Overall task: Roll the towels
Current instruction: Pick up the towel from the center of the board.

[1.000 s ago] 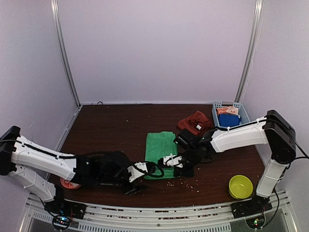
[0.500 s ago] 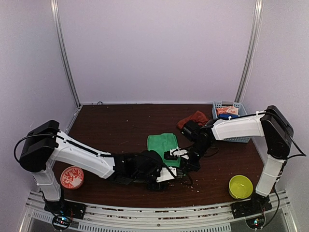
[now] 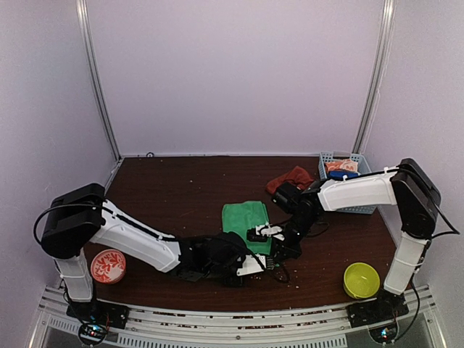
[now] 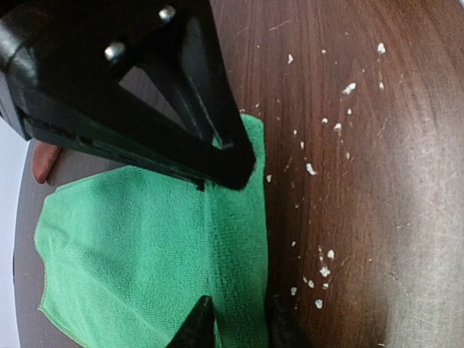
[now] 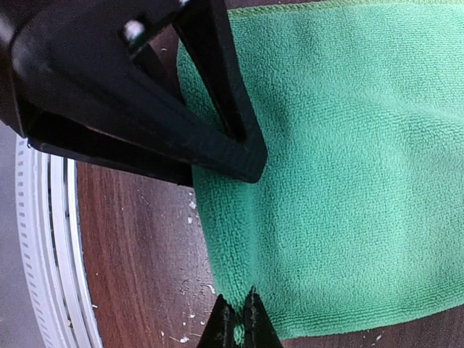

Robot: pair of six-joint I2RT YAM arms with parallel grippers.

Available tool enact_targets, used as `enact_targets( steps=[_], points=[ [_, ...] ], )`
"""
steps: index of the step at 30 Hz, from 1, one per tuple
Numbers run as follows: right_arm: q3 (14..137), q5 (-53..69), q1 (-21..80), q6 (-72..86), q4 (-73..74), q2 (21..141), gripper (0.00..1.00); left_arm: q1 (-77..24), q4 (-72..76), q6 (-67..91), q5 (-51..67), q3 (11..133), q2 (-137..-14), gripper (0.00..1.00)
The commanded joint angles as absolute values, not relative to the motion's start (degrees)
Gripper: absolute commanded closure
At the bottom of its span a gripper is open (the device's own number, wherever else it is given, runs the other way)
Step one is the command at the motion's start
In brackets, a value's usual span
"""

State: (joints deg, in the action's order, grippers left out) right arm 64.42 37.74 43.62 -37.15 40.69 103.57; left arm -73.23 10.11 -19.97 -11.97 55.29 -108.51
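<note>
Nubby green towel, soft rectangle on dark wood-grain table.
Stretched low at lower centre — right gripper pinched tight on its edge, left gripper narrowly parted astride the hem.

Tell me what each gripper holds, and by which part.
The right gripper pinches the green towel at its near corner; left gripper straddles its edge, jaws apart.

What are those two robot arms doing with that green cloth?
They are getting ready to roll the green towel, which lies flat on the table. The right gripper is shut at the towel's edge; whether it has pinched any cloth is hard to tell. The left gripper has its jaws apart, straddling the edge nearby. No roll has been started yet. The red towel lies crumpled farther back, untouched.
</note>
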Motion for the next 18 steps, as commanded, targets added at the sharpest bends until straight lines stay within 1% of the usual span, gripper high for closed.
enact_targets(
  steps=[1,4,6,9,14,16,18],
  points=[
    [63.43,38.84,43.44,-37.34,41.5,104.06,1.0,-73.04,13.59,-20.62,-13.89,54.88,-110.46,0.79],
    [63.05,38.69,43.35,-37.44,41.48,104.01,0.99,-72.91,13.11,-19.88,-13.62,54.58,-109.97,0.87],
    [63.0,38.4,43.33,-37.59,41.84,103.69,0.97,-72.52,12.7,-18.98,-11.99,54.31,-108.8,0.92],
    [63.2,39.16,42.53,-37.98,42.97,101.94,0.83,-71.27,9.99,-17.2,-6.5,55.21,-107.71,0.96],
    [64.95,41.23,38.95,-38.9,46.51,95.87,0.59,-68.75,1.1,-13.73,5.14,60.01,-109.09,0.97],
    [66.11,41.58,37.27,-38.42,47.67,93.4,0.54,-67.31,-1.75,-11.98,9.9,62.17,-110.21,0.98],
    [67.06,41.79,35.87,-37.04,48.35,90.87,0.53,-65.67,-3.03,-9.69,14.03,63.52,-111.0,0.98]
  ],
)
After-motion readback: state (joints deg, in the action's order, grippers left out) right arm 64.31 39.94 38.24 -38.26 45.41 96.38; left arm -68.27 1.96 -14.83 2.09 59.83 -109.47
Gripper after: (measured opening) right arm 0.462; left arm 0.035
